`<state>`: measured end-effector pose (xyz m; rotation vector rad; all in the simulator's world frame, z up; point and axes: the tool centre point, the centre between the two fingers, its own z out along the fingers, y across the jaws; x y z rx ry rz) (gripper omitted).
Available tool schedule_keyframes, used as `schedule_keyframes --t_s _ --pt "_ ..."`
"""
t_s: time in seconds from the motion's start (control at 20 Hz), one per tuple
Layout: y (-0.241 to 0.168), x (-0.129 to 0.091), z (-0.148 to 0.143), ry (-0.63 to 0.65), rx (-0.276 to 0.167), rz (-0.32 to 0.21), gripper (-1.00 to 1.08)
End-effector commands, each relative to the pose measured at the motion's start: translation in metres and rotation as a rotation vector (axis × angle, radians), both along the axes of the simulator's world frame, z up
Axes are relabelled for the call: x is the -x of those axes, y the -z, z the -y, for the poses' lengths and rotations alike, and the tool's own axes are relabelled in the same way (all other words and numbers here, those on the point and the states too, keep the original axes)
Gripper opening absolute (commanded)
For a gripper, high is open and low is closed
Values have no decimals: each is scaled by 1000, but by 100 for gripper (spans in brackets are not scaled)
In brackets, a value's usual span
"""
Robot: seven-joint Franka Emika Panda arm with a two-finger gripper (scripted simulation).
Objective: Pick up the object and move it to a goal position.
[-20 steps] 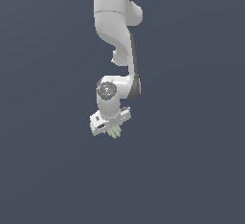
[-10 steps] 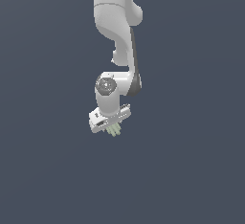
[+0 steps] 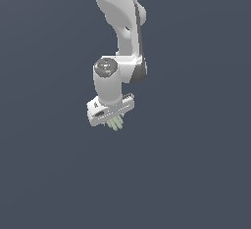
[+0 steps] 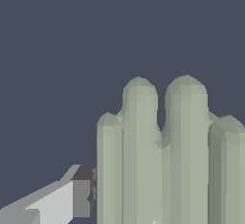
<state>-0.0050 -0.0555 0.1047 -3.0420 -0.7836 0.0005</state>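
Note:
The object (image 3: 116, 123) is a small pale grey-green ribbed piece of rounded rods joined side by side. It sticks out just below my white gripper (image 3: 113, 119), which is shut on it. In the wrist view the object (image 4: 162, 156) fills much of the picture, and one fingertip (image 4: 81, 192) with a dark pad presses against its side. The other finger is hidden behind the object. The arm hangs down from above in the exterior view, with the hand well above the floor. No goal marker shows in either view.
Only a plain dark blue-grey ground (image 3: 196, 174) surrounds the arm.
The arm and the held object have risen slightly and shifted a little toward the exterior view's left. The grip stays the same.

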Motion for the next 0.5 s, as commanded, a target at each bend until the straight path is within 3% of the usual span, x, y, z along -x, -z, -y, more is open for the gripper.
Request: schedule_keyframes --t_s 0.0,0.45 --pt "-27 3 1 0 0 1 -100" --pt "-137 17 3 0 0 1 -100"
